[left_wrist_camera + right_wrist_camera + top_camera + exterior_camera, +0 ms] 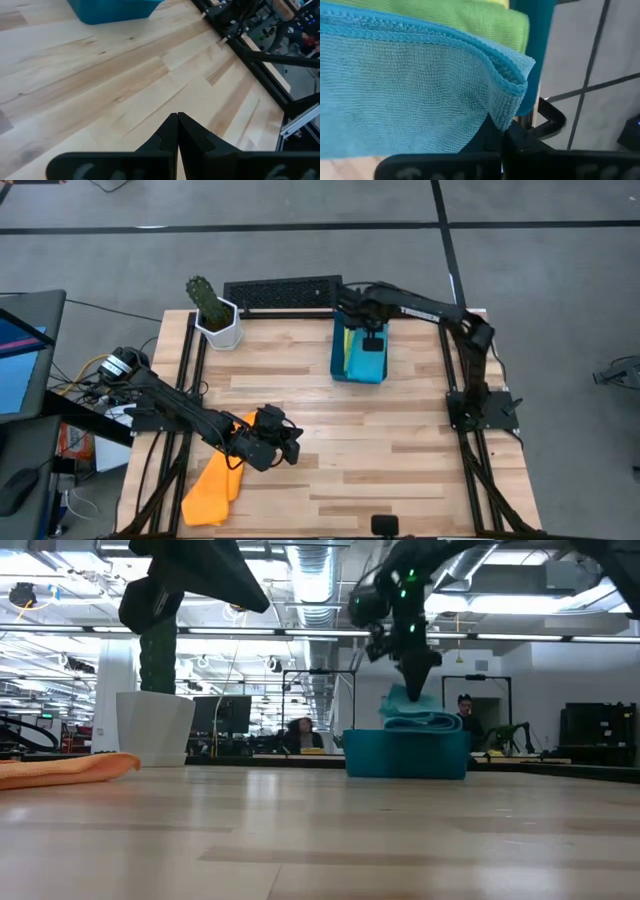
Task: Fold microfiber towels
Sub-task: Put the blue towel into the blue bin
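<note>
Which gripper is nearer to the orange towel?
Left. The left gripper hovers just beside the orange towel; the right gripper is far across the table, over the blue bin.

The left arm is stretched from the table's left edge toward the middle of the front half, and the left gripper (290, 446) is held above the tabletop with its fingers (170, 131) pressed together on nothing. The right arm is reached from the right edge to the back edge, its elbow bent. The right gripper (372, 340) is pointed downward, fingers closed.
</note>
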Action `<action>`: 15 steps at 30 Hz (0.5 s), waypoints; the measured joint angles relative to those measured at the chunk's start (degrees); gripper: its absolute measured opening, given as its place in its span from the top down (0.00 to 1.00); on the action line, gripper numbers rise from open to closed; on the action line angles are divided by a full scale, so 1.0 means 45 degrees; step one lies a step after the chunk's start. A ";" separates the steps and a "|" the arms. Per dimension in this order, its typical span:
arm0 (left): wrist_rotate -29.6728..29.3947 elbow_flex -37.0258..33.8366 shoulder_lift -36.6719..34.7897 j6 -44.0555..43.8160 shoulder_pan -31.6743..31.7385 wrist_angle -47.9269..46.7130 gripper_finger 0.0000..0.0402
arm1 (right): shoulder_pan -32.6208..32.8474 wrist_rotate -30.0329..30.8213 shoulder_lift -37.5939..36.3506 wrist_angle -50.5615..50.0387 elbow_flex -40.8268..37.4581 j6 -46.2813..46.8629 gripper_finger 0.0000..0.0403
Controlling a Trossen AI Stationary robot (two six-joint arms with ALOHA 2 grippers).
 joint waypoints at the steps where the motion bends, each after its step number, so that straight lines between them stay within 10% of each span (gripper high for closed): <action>1: -0.0008 0.0000 0.0000 -0.0062 0.0008 -0.0046 1.00 | -0.0098 0.0052 0.0160 0.0111 0.0000 -0.0132 0.98; 15: -0.1006 0.0000 0.0000 -0.0424 0.0028 -0.0610 1.00 | -0.0400 0.0452 0.0453 0.2032 0.0016 -0.1381 0.84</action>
